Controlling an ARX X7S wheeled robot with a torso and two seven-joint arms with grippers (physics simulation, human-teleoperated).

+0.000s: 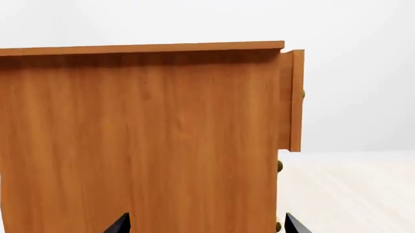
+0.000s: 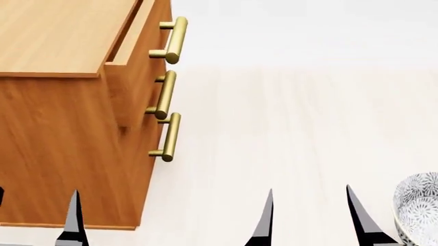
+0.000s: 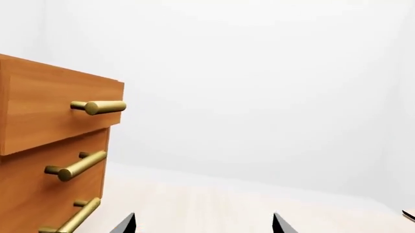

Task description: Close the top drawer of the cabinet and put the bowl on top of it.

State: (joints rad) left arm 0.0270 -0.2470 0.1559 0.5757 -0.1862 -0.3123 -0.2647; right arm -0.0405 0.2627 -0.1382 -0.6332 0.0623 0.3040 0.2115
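While ajar, top drawer [image 2: 130,56] unobstructed.

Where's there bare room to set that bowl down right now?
The cabinet top is bare back from the top drawer edge. The pale floor between the handles and the bowl is also free. Nothing looks crowded.

No readable text, labels, brands, numbers or signs anywhere, plain wood grain on the cabinet [image 2: 55,133], bare brass on its handles, only a floral pattern on the bowl [image 2: 417,205] off to the cabinet's right
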